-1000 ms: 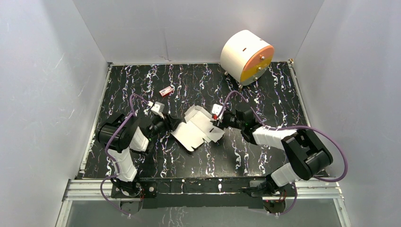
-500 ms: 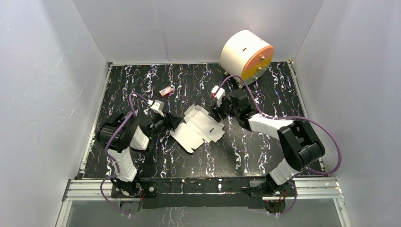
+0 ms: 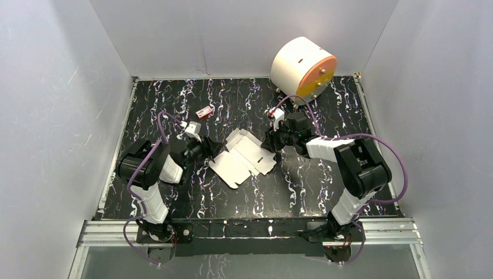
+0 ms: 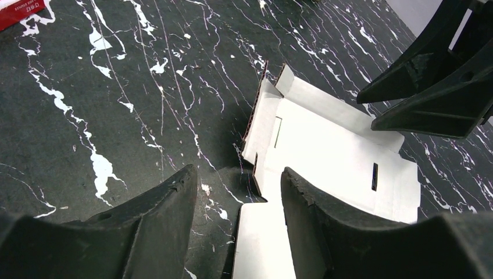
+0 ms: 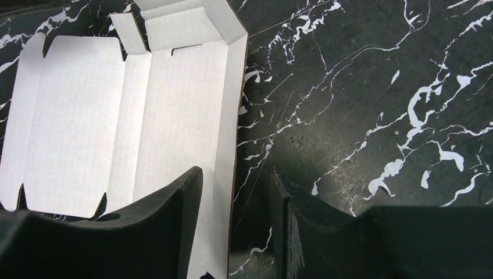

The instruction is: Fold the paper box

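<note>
The left gripper has crept in with jaws spread, 1 flap of the paper box loose between them. The right gripper has swung back down, also released, straddling the box's edge. The box lies flat between the 2, folding barely begun.

I see open black marbled table nearside of the flat white cardboard sheet; left tool and right tool block its flanks.
</note>
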